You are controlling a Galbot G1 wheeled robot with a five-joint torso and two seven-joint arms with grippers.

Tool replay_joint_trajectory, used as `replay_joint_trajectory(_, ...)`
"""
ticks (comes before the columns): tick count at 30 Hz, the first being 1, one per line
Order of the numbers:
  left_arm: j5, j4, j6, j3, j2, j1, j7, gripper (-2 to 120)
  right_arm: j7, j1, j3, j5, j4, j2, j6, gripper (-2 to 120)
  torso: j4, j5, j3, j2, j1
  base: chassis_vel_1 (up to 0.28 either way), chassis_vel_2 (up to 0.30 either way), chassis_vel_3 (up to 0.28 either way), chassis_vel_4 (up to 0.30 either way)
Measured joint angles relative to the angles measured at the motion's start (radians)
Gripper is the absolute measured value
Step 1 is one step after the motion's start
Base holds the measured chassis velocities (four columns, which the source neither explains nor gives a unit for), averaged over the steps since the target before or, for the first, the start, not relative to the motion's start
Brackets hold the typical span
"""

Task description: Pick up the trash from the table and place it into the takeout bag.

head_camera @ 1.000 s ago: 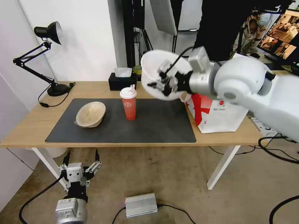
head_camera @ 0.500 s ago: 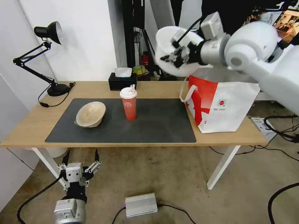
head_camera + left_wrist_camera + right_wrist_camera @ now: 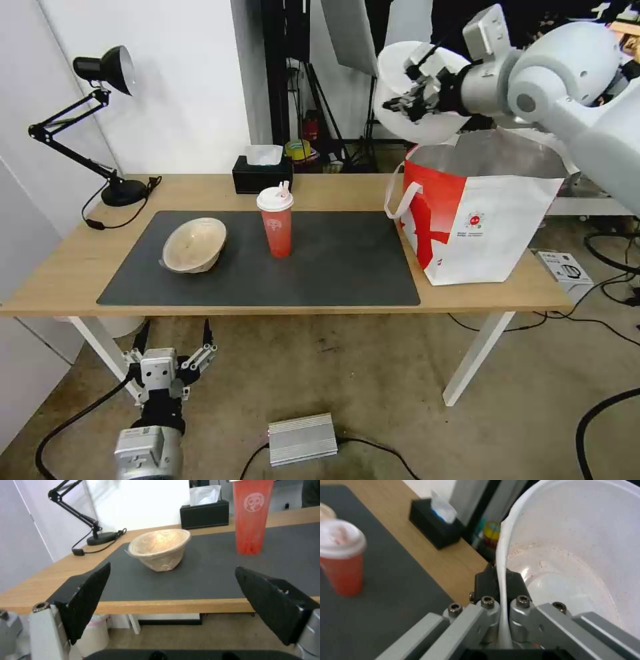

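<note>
My right gripper [image 3: 408, 100] is shut on the rim of the large white bowl [image 3: 400, 73], holding it tilted in the air above the left edge of the takeout bag [image 3: 480, 220]. The right wrist view shows the fingers [image 3: 516, 585] pinching the white bowl [image 3: 580, 545] at its rim. On the dark mat stand the red cup [image 3: 276, 221] with white lid and the beige bowl [image 3: 194, 244]. My left gripper [image 3: 175, 347] is held open in front of the table's front edge; from its wrist I see the beige bowl [image 3: 160, 548] and red cup [image 3: 251, 517] ahead.
The light-wood table [image 3: 67, 267] carries a black tissue box [image 3: 261, 172] at the back and a black desk lamp [image 3: 107, 120] at the far left. A silver box [image 3: 303, 438] and cables lie on the floor. Stands and equipment crowd behind the table.
My right arm has lifted the white bowl up and to the right, from over the mat's right part to above the bag's left edge. The left arm has stayed put.
</note>
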Motion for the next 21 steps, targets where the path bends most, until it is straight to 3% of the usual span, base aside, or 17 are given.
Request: replay_joint_trajectory(21, 0.0, 0.006, 0.0, -0.001, 0.009, -0.002, -0.001, 100, -0.038, -0.117, 0.056, -0.068, 0.031, -0.131, 0.009, 0, 0.0, 0.0, 0.0, 0.0, 0.0, 0.0, 0.0, 0.0, 0.0)
